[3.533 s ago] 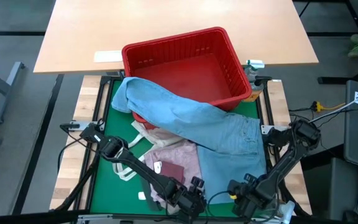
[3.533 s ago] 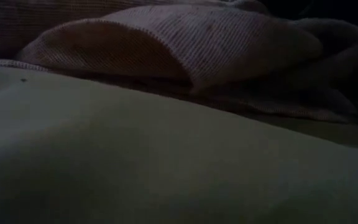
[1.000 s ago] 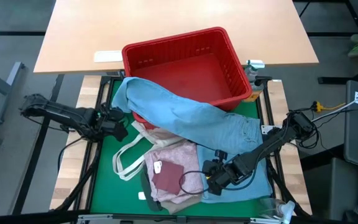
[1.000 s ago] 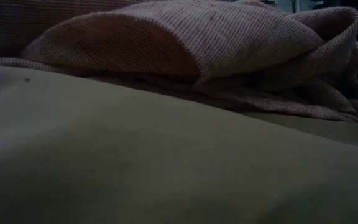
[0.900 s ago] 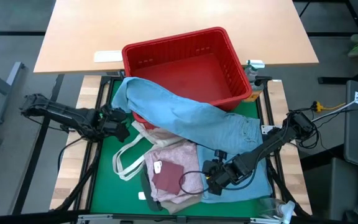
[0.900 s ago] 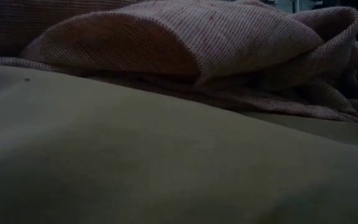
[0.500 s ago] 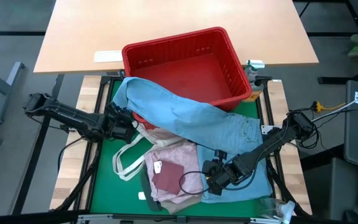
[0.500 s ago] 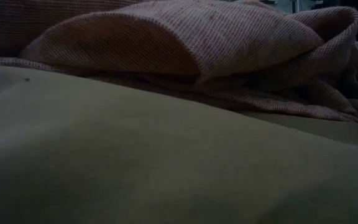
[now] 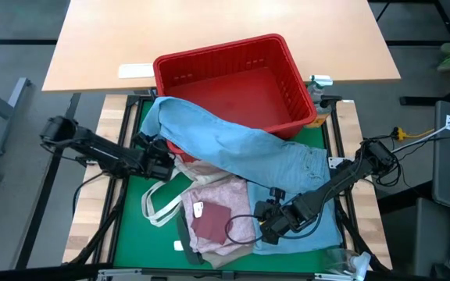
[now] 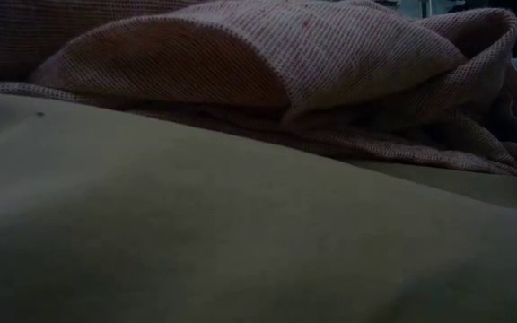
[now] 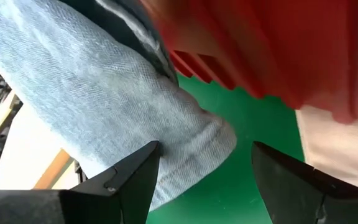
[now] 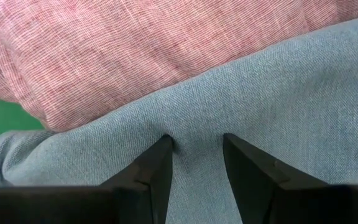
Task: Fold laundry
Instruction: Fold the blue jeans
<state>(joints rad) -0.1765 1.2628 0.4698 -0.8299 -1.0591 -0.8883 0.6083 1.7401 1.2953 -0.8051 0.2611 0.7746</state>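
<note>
The light blue denim jeans (image 9: 241, 148) lie slantwise over the heap, one leg running up toward 10 o'clock across the front of the red plastic basket (image 9: 233, 82), the waist end spread toward 4 o'clock on the green mat (image 9: 135, 226). The left gripper (image 9: 161, 164) sits at the 9 o'clock side of the heap, right against that jeans leg near its cuff. In its wrist view the 2 fingers (image 11: 132, 177) stand wide apart, with the cuff (image 11: 191, 146) in the gap between them and nothing pinched.

The right gripper (image 9: 270, 222) is at about 5 o'clock over the mat, above the lower edge of the jeans just beside the mottled pink top (image 9: 217, 211). Its fingers (image 12: 154, 168) stand partly apart and hover above the denim (image 12: 278, 118), with the pink cloth (image 12: 135, 56) just beyond; they pinch nothing.

The white tote bag (image 9: 166, 199) lies at 10 o'clock of the pink top, its handles looped on the mat. The low view is filled by pale cloth (image 10: 196, 242) with the pink weave (image 10: 267, 63) behind it.

Against 1 second ago, the left arm has swung in from the table's 9 o'clock edge to the jeans leg and its fingers have spread wider. The right gripper and the clothes lie as they did.
</note>
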